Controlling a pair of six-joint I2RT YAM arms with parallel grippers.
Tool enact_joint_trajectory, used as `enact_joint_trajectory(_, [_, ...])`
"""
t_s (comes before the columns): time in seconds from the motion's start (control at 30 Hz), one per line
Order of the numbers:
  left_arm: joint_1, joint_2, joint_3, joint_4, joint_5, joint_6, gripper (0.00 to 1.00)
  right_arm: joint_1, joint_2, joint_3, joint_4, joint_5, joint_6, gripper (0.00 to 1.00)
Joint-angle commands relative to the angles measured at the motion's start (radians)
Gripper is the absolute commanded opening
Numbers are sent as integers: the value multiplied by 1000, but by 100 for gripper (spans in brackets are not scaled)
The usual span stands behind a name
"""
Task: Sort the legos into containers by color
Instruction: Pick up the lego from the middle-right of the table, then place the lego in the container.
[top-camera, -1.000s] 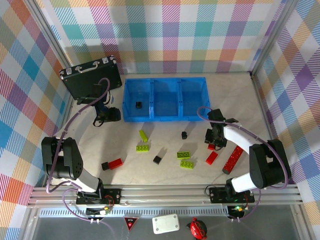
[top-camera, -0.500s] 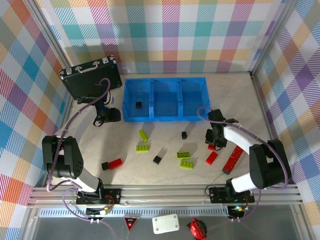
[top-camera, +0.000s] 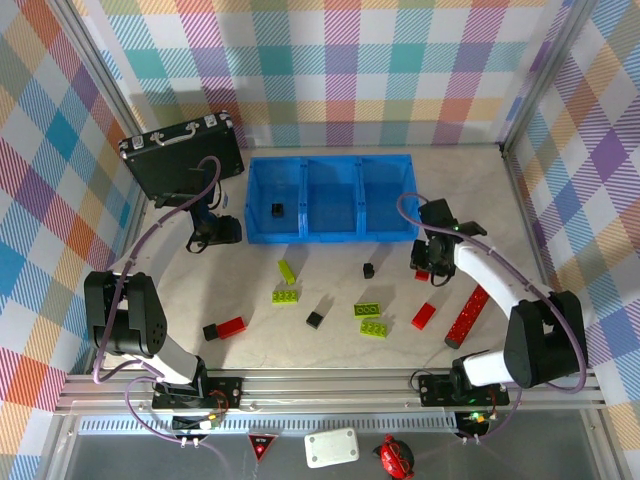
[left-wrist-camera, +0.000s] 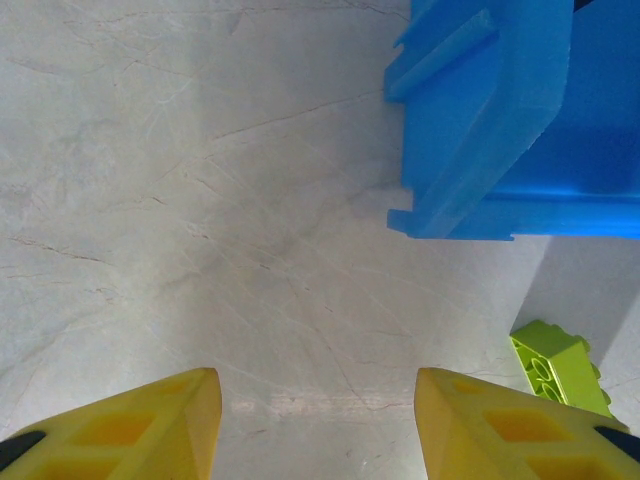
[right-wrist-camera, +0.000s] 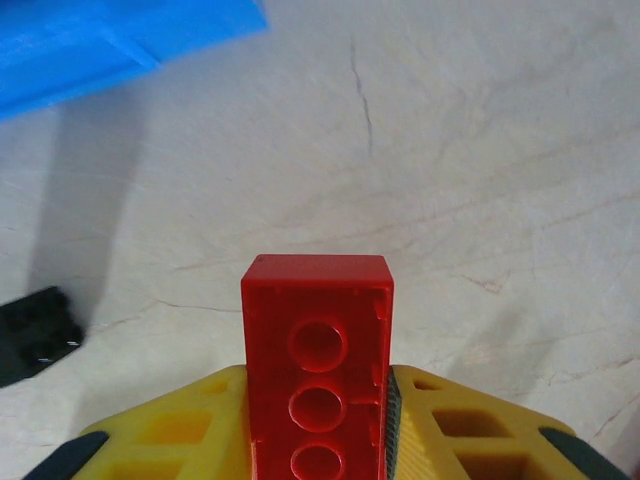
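Pale stone table (top-camera: 250, 275). From above, the right gripper (top-camera: 428, 266) hangs near the blue bin (top-camera: 330, 160); its wrist view shows it pinching a red brick (right-wrist-camera: 318, 330). By the bin's corner, the left gripper (left-wrist-camera: 318, 420) is spread.

Parts inventory: lime-green plate (top-camera: 285, 295), four; black cube (top-camera: 314, 319), four; red brick (top-camera: 232, 326), three; long red bar (top-camera: 467, 316), one; blue bin (top-camera: 330, 237), one, divided into three compartments; black briefcase (top-camera: 185, 160), one.
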Motion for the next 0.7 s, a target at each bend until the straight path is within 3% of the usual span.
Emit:
enact_joint_trajectory(0.0, [17,-24,28,-19,-11,21,54,-6,4,86,-57,-31,-82,34])
enact_joint_trajectory(0.27, [25,-42,24,-14,-19,21,54,-7,133,292,-85,-106,-247,34])
enact_joint_trajectory(0.67, [26,-57,14,-8,-39,18,54,-6,486,682,-141,-147,-359,34])
